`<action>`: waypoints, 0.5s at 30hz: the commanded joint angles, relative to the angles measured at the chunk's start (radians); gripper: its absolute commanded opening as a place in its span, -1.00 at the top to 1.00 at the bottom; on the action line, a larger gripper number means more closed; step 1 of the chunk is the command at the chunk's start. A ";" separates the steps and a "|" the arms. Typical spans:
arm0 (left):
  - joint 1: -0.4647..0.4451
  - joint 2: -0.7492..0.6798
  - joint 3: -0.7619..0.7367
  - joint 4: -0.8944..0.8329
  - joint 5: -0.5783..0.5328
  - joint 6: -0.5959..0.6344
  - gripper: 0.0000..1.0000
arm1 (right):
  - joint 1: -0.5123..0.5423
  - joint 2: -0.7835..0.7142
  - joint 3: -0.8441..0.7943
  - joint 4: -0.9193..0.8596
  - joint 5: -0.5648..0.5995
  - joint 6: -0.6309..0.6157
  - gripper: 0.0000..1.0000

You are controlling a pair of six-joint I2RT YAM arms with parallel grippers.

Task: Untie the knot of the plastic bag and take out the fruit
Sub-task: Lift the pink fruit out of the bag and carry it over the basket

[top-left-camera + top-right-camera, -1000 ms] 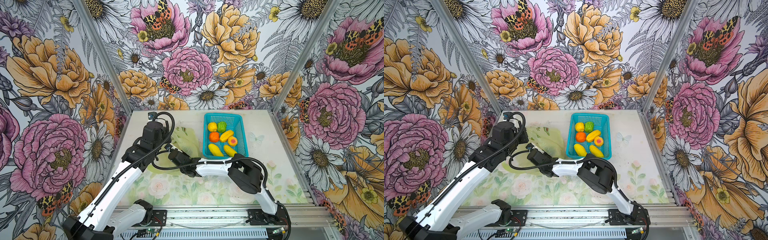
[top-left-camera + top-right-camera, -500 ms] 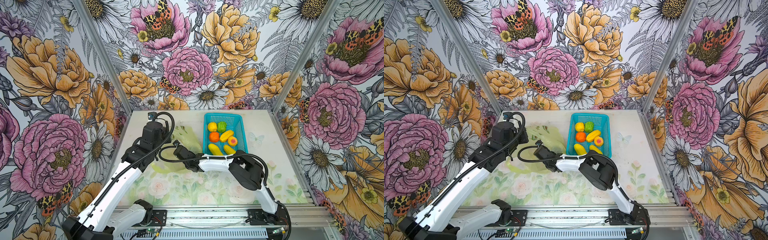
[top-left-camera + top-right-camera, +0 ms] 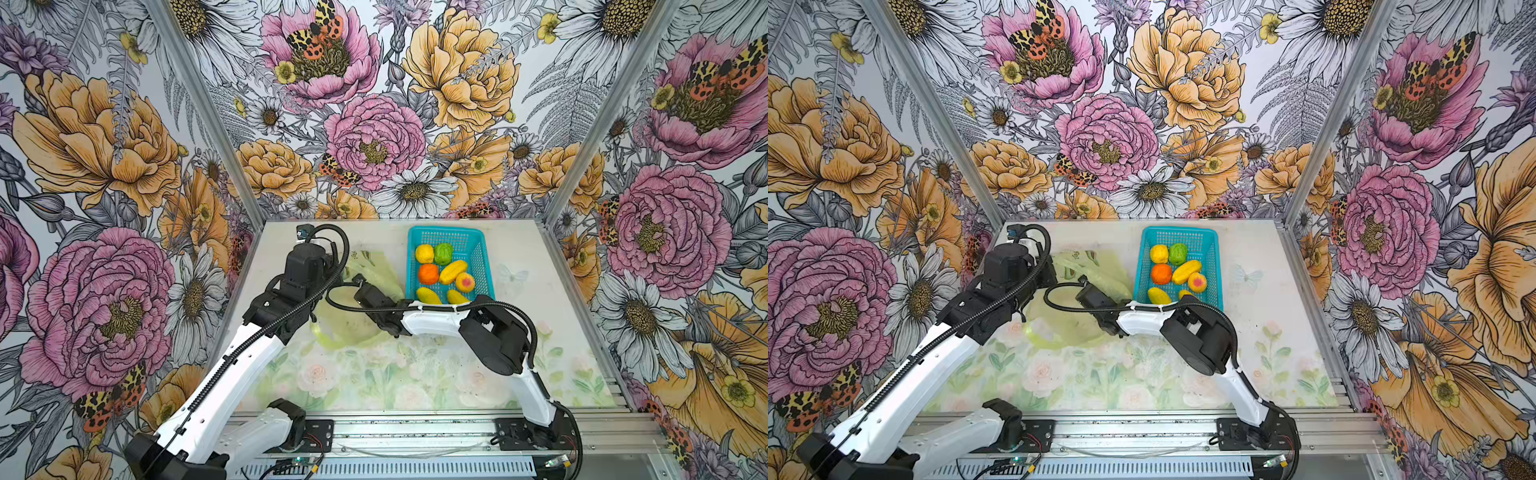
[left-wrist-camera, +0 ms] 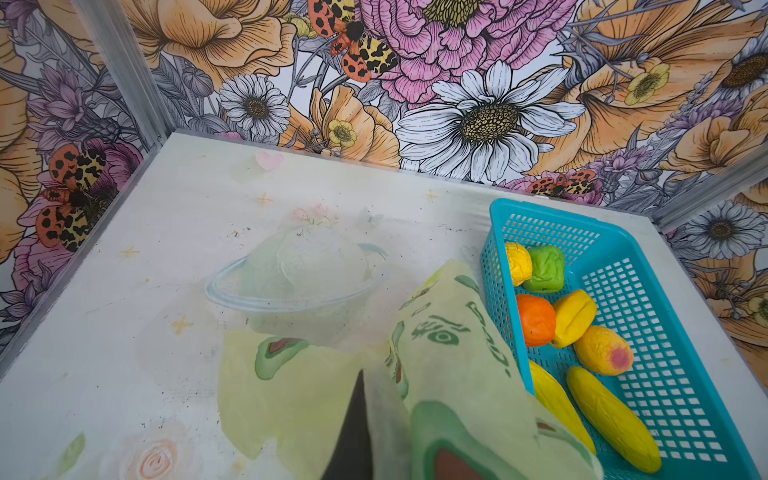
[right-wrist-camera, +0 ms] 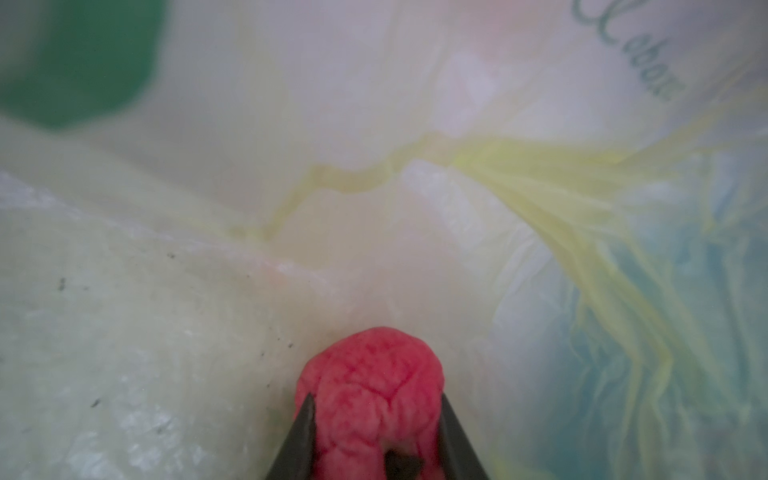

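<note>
Though hidden in both top views beneath the black end of the right arm (image 3: pixel 432 322), turns up plainly in the right wrist view: right pincer (image 5: pixel 376 399) clamped on the pink-red fruit (image 5: pixel 370 365), one dark finger (image 5: pixel 299 444) against each flank of the wrinkled skin. Sits deep inside the plastic bag (image 5: pixel 187 216), walled in by pale translucent film, a gathered yellow-green crease and a blurred green print. Places that bag (image 3: pixel 380 272), in both top views, at the centre of the frame, crumpled low on the counter (image 3: pixel 540 266) just left of the turquoise basket (image 3: pixel 449 239), with a bright handle loop (image 3: pixel 328 343) lying loose at its lower left. Has the right arm stretching in from the right of the frame, white forearm crossing the basket's lower end. Finds, in the left wrist view, the left pincer (image 4: pixel 358 399) pressed together on a fold of the bag, printed film draped over and around the dark tip; from above, shows only the left arm (image 3: pixel 305 266) hanging over the bag's upper left. Counts seven fruit in the basket: round yellow fruit (image 3: pixel 424 253) and green fruit (image 3: pixel 443 253) side by side at the upper end, orange fruit (image 3: pixel 428 274), a long yellow fruit (image 3: pixel 453 271) and peach fruit (image 3: pixel 465 282) across the middle, two more long yellow ones at the lower end, one partly under the right arm, all well apart from the fruit in the bag.
</note>
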 commanded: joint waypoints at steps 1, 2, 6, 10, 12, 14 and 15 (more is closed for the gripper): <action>0.004 -0.008 -0.005 0.006 0.007 -0.001 1.00 | 0.000 -0.076 -0.041 -0.005 -0.100 0.023 0.66; 0.004 -0.008 -0.005 0.006 0.007 -0.001 1.00 | 0.000 -0.097 -0.055 0.006 -0.119 0.026 0.70; 0.004 -0.002 -0.004 0.005 0.006 0.000 1.00 | 0.004 -0.207 -0.154 0.091 -0.221 0.026 0.84; 0.005 0.007 -0.002 0.006 0.004 -0.001 1.00 | 0.020 -0.330 -0.277 0.209 -0.335 -0.001 0.94; 0.005 0.012 0.000 0.008 0.003 0.000 1.00 | 0.029 -0.373 -0.315 0.242 -0.370 -0.001 1.00; 0.007 0.021 -0.001 0.009 0.000 0.000 1.00 | 0.033 -0.412 -0.341 0.262 -0.410 0.002 1.00; 0.007 0.027 0.001 0.010 -0.001 0.000 1.00 | 0.037 -0.432 -0.355 0.272 -0.429 0.001 1.00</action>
